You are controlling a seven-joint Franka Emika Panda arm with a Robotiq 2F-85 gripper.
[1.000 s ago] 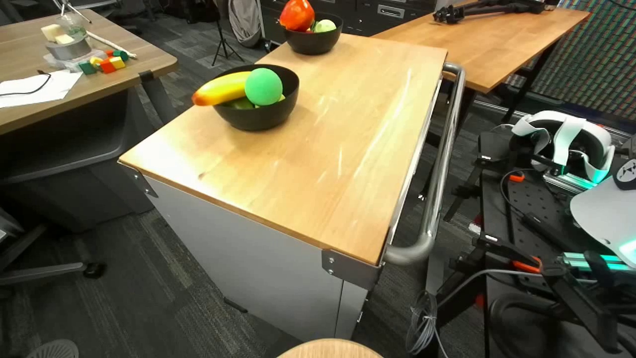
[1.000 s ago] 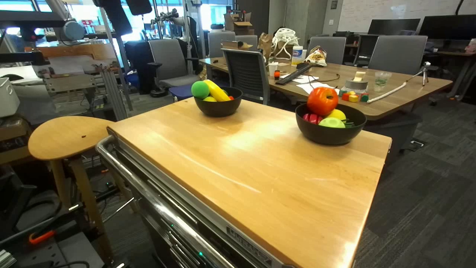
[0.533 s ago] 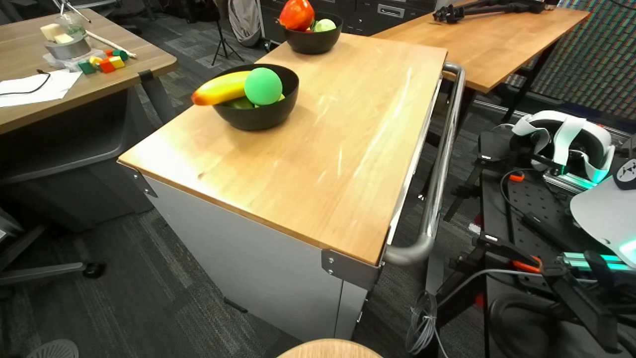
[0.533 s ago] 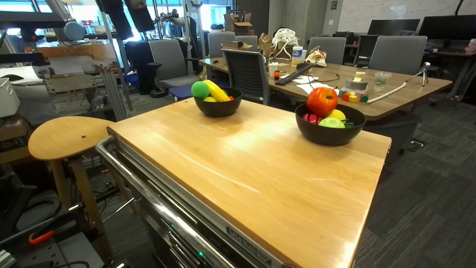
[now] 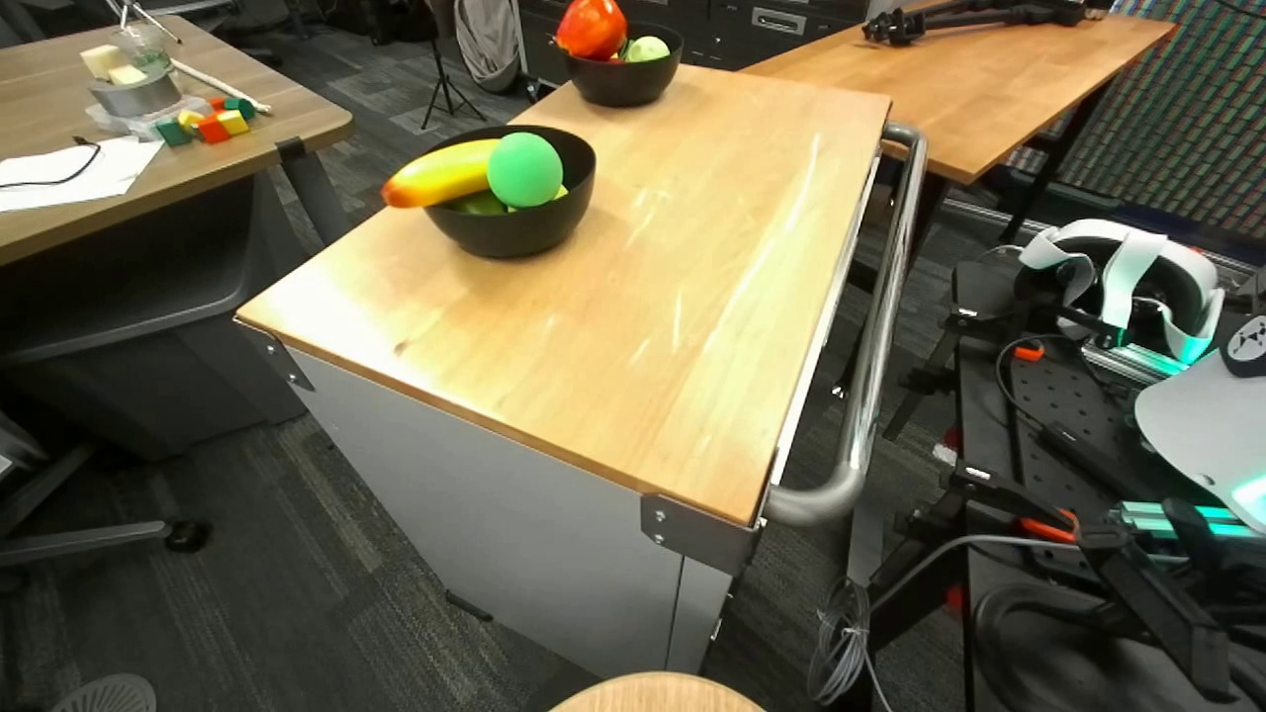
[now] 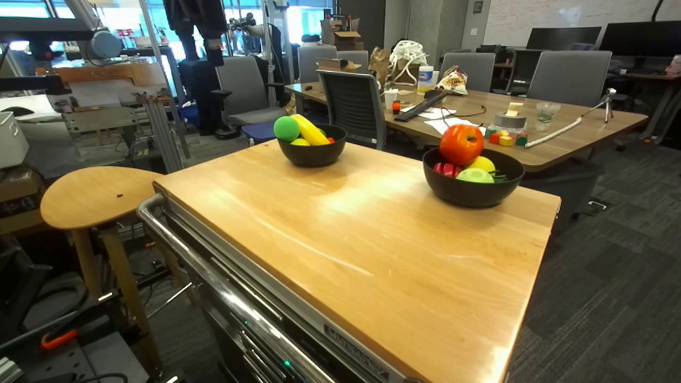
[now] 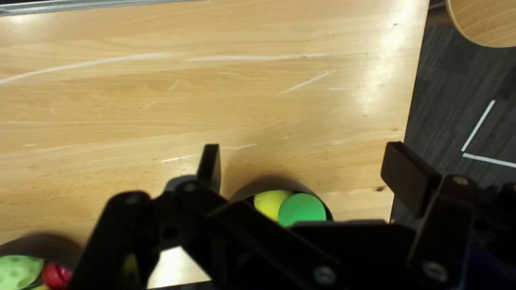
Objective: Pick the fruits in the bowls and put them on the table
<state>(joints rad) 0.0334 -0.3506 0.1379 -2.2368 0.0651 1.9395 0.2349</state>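
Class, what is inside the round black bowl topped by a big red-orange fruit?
Visible inside the round black bowl: a big red-orange fruit, a glossy red fruit, a round yellow fruit, a pale green fruit and thin green pieces. Anything beneath them is covered.

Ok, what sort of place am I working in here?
Most likely a robotics lab or shared office: the white VR headset, the wall whiteboard and the grey office chairs all point that way.
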